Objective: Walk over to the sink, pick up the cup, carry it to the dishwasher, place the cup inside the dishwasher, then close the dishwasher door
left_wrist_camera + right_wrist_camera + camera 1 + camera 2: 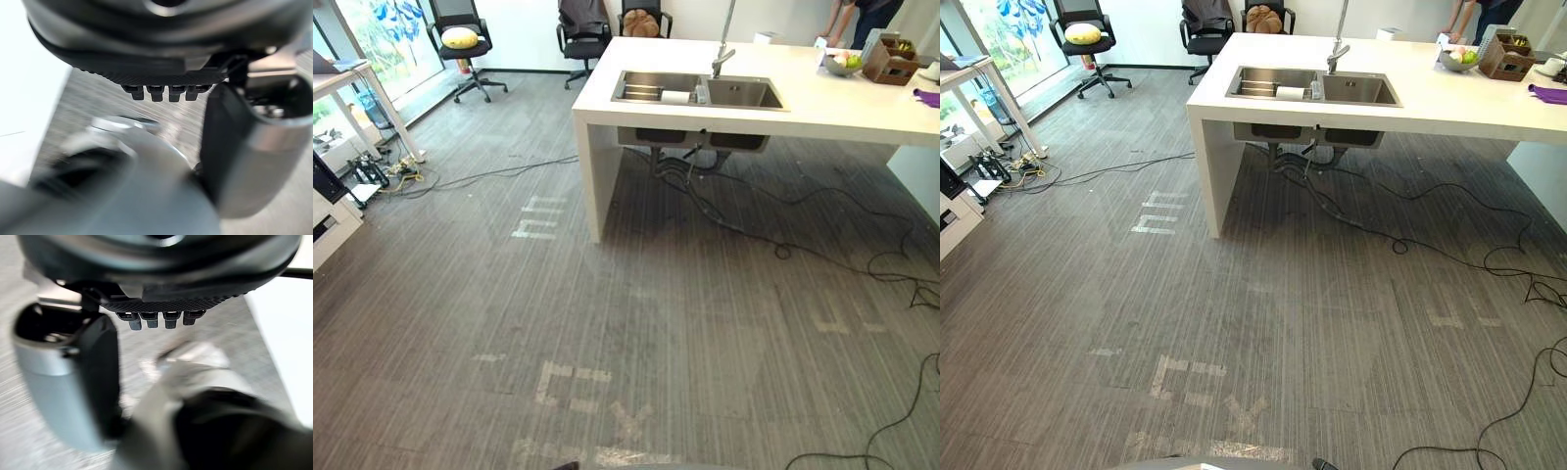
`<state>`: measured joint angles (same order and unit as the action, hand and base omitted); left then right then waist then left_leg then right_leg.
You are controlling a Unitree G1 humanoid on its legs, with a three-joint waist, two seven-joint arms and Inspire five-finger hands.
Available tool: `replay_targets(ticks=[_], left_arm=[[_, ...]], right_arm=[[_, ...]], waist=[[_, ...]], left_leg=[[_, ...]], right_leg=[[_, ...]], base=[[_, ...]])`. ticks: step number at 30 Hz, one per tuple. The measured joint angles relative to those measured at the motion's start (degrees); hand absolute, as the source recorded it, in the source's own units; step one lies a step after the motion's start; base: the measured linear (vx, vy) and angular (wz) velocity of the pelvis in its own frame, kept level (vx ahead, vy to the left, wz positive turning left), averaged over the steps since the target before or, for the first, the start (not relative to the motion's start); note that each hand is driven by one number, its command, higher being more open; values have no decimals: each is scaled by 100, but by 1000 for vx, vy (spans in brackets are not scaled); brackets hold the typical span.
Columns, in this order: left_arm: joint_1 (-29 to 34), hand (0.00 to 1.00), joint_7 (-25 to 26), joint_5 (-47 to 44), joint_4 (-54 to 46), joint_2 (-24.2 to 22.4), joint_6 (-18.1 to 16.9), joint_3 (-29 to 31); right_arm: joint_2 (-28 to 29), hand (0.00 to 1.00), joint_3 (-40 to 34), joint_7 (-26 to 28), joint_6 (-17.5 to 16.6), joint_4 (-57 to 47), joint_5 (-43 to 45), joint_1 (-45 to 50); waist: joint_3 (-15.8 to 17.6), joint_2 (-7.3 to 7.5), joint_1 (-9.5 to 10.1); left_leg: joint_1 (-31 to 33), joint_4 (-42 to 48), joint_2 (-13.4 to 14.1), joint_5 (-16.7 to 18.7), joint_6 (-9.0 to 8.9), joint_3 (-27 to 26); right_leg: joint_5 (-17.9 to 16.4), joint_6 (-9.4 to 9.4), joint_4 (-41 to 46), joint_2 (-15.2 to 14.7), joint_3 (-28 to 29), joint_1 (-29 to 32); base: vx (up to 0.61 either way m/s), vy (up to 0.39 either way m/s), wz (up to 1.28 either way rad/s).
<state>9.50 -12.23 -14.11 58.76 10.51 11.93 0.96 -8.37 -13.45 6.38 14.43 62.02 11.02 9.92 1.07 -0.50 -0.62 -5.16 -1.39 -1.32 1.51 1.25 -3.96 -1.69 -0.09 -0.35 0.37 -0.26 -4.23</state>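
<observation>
While a chair (470, 44) stands far left, the cup (675, 97) lies in the sink (744, 95) of the white surface (822, 110) (well ahead across the carpet (607, 323)). Left hand (146, 73) and right hand (171, 301) hang with fingers (155, 93) released, holding nothing.

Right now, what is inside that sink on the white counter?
A white cup sits in the left basin of the sink, beside a metal rack. The near rim hides part of both basin floors.

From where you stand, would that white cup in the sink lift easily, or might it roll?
The white cup looks small, so probably light. It seems smooth and rounded, so it might slip or roll against the steel sink.
</observation>
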Motion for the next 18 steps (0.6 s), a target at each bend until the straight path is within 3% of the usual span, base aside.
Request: replay_targets(ticks=[5,11,18], left_arm=[[-61,100,-9,237,-56,-51,-609,-121],[-62,100,154,740,12,-50,-1173,-231],[-67,100,251,747,157,-48,-1382,-237]], right_arm=[[131,100,163,-19,-523,-50,-811,-267],[112,100,257,-5,-520,-41,-816,-290],[110,100,257,86,-577,32,-818,-292]], waist=[[52,8,59],[97,18,104],[100,32,106]], left_leg=[[-100,-167,9,-29,-47,28],[-220,-296,18,-50,-76,27],[-285,-348,14,-50,-76,11]], right_leg=[[-2,8,-131,14,-49,-108],[-36,61,-170,22,-63,-189],[-63,104,-167,19,-54,-224]], base=[[30,-18,5],[0,0,0],[0,0,0]])
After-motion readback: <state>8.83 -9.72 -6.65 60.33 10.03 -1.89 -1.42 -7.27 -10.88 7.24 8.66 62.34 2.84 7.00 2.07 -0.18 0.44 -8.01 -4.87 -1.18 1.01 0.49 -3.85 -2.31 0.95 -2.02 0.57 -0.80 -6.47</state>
